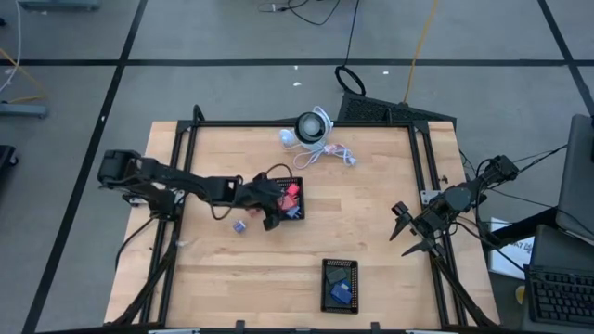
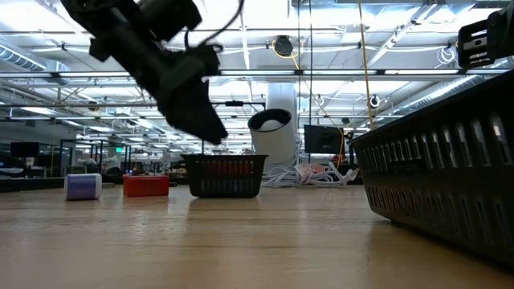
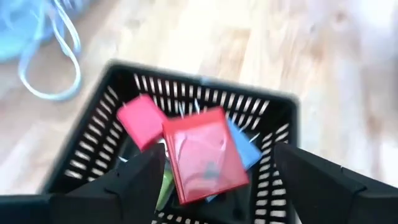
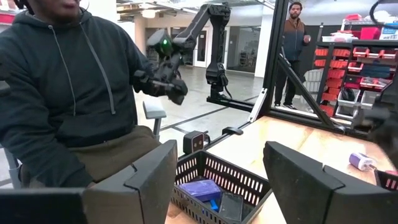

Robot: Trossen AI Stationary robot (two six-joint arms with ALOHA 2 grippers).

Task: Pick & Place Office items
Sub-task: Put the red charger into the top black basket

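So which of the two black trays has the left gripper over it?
The tray near the table's middle, holding red pieces, with the left gripper open above it. The other tray, at the near edge, holds blue items and has no gripper over it.

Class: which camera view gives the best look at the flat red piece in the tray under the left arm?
The left wrist view: the flat red piece is near the middle of the frame, lying in the black tray. The high view shows only a small red patch. The low view shows only some red through the tray's slatted wall. The right wrist view misses it.
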